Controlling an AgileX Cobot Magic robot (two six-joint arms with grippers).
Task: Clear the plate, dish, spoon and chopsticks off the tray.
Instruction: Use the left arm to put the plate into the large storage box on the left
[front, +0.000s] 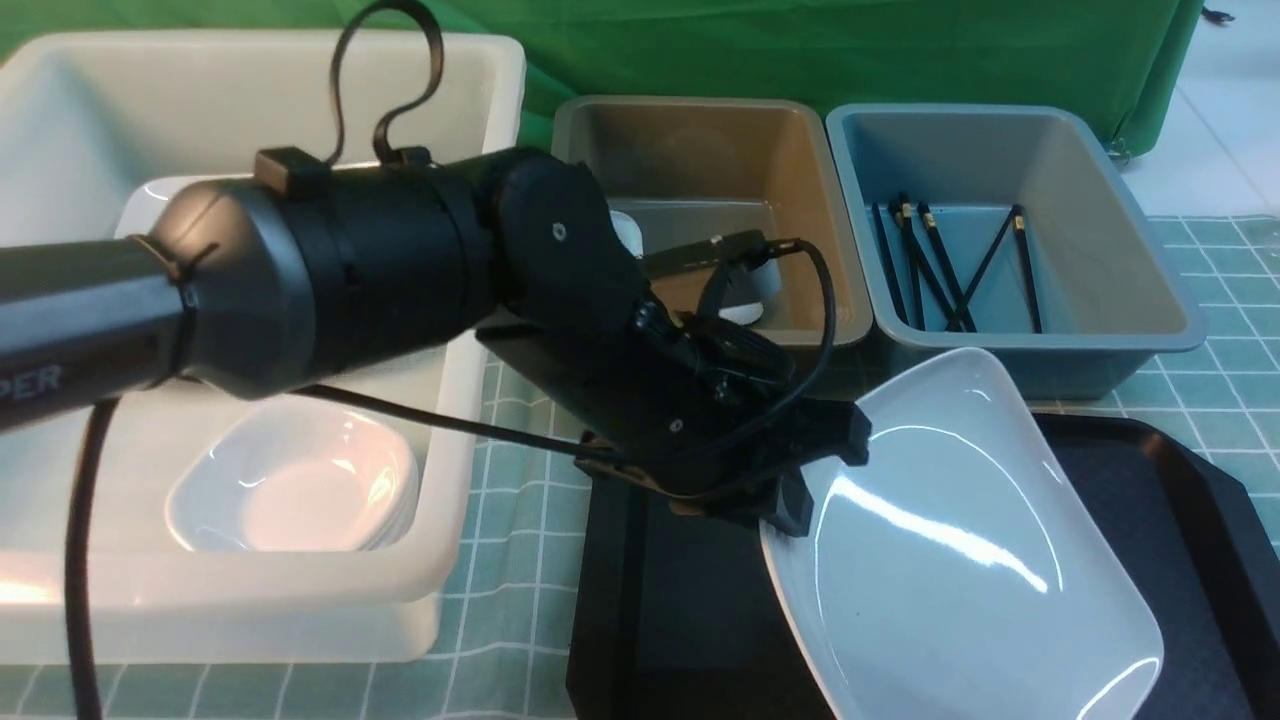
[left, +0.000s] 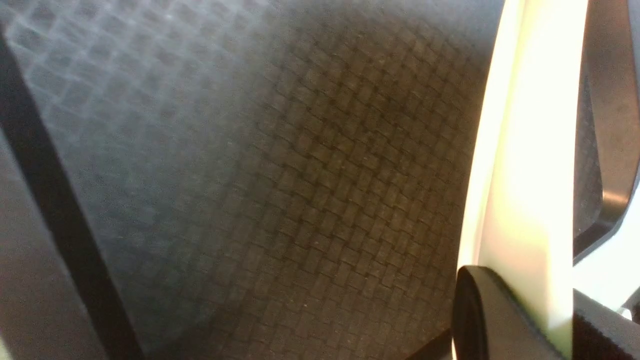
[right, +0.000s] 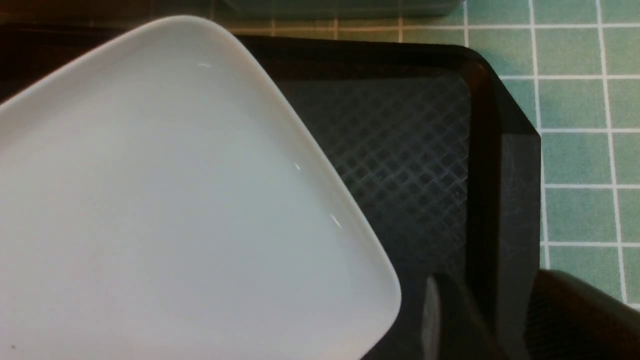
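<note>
Now: left gripper (front: 800, 485) clamped on the plate (front: 950, 570) rim, with the plate tilted steeply over the tray (front: 680, 630).
Keep your pinch firm and lift until the low edge clears the tray's rim. Then swing slowly toward the white bin (front: 250, 625); that glossy rim probably slips easily.

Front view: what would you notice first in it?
The big black left arm fills the left side, and its left gripper pinches the rim of the shiny white plate, tilted up over the black tray. Behind, black chopsticks lie in the blue-grey bin.
</note>
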